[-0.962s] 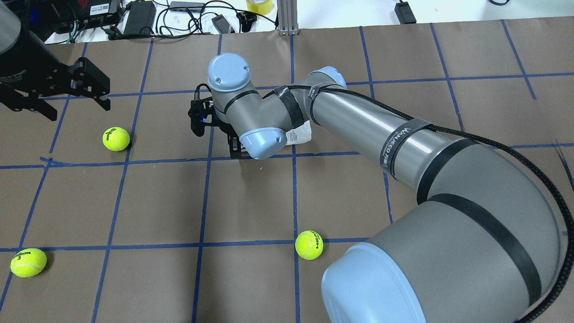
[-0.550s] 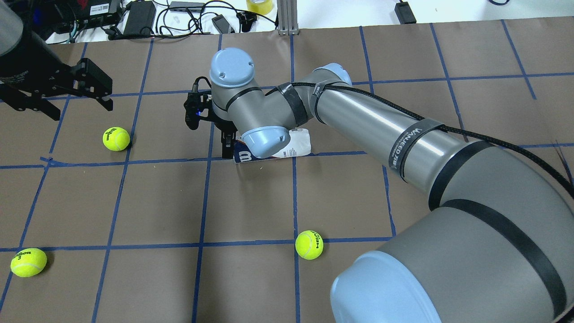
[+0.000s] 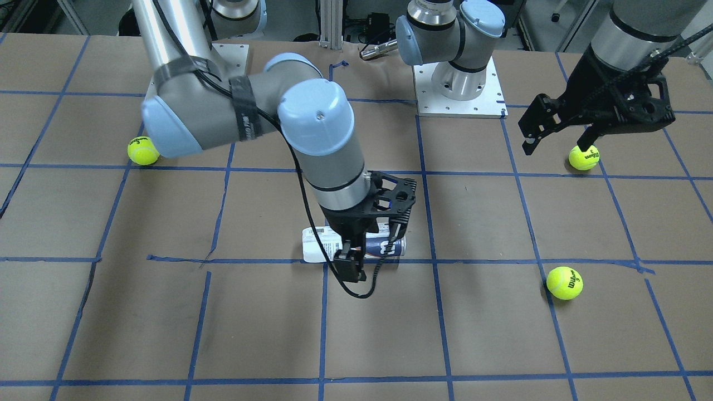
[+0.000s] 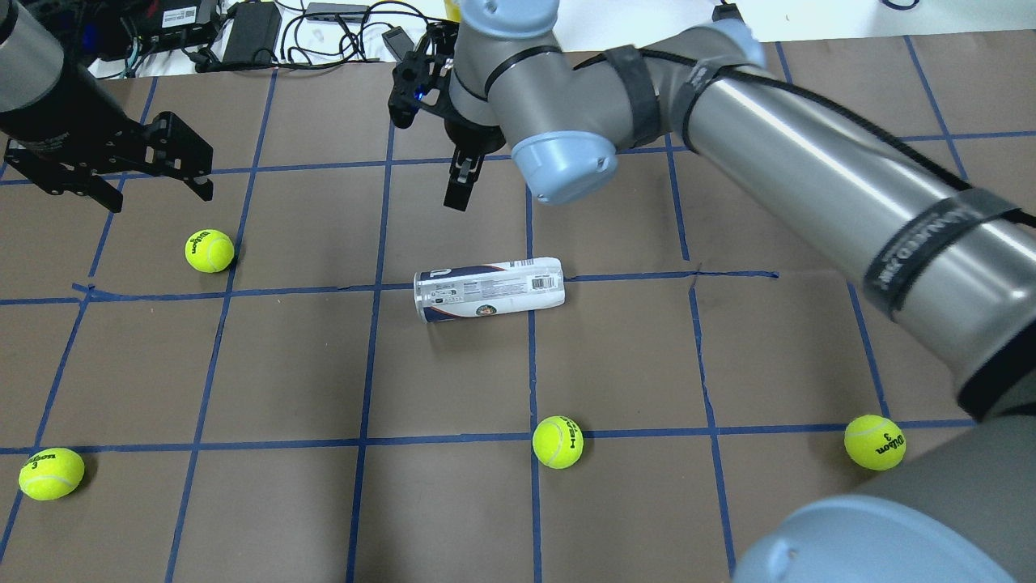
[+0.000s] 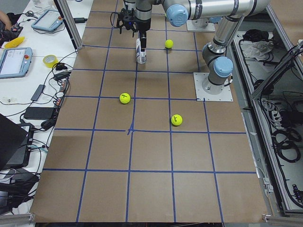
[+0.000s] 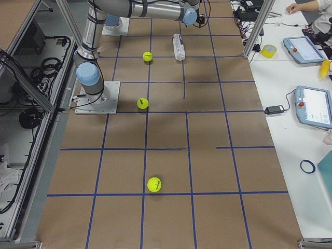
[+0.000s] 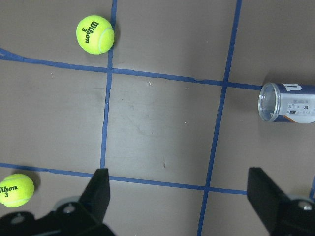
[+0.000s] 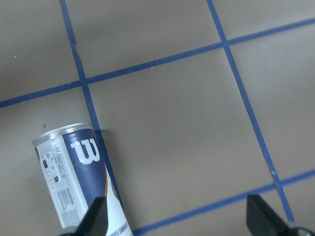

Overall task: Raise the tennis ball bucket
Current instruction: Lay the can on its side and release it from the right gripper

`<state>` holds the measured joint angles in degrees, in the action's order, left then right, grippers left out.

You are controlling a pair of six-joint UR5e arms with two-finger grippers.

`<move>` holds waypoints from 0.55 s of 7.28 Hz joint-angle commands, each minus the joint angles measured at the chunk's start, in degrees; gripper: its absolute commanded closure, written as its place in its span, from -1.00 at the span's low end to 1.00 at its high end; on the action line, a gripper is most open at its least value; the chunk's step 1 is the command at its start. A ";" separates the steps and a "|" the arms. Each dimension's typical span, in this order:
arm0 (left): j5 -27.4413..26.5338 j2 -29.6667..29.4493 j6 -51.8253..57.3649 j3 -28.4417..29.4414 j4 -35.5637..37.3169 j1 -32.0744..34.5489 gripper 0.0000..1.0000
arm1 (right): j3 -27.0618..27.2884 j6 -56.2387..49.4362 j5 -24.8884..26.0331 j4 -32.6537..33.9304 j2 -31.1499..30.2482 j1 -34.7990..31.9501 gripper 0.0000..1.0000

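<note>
The tennis ball bucket (image 4: 490, 290) is a clear can with a white and dark-blue label. It lies on its side on the brown table and also shows in the front view (image 3: 315, 245), left wrist view (image 7: 288, 102) and right wrist view (image 8: 78, 182). My right gripper (image 4: 461, 190) hangs open and empty above it (image 3: 370, 253), touching nothing. In the right wrist view the can lies below, by one finger (image 8: 93, 219). My left gripper (image 4: 158, 194) is open and empty at the far left, above a tennis ball (image 4: 210, 250).
Loose yellow-green tennis balls lie at the front left (image 4: 51, 474), front middle (image 4: 558, 441) and front right (image 4: 874, 442). Cables and power bricks (image 4: 251, 32) lie beyond the table's far edge. The right arm (image 4: 809, 178) spans the right half.
My right arm has risen from low over the can, and the gripper now hangs well above it. The can now lies fully uncovered on the table. My left gripper has barely shifted.
</note>
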<state>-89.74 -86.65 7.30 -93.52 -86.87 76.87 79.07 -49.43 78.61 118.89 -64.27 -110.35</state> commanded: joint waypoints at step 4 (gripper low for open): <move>12.52 -5.88 -0.71 -5.33 10.71 0.12 -1.00 | 0.12 16.69 0.40 -24.38 -21.38 14.35 -1.00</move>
<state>-81.88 -90.68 6.78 -96.65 -81.25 76.89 79.21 -37.13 78.95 98.63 -80.61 -99.51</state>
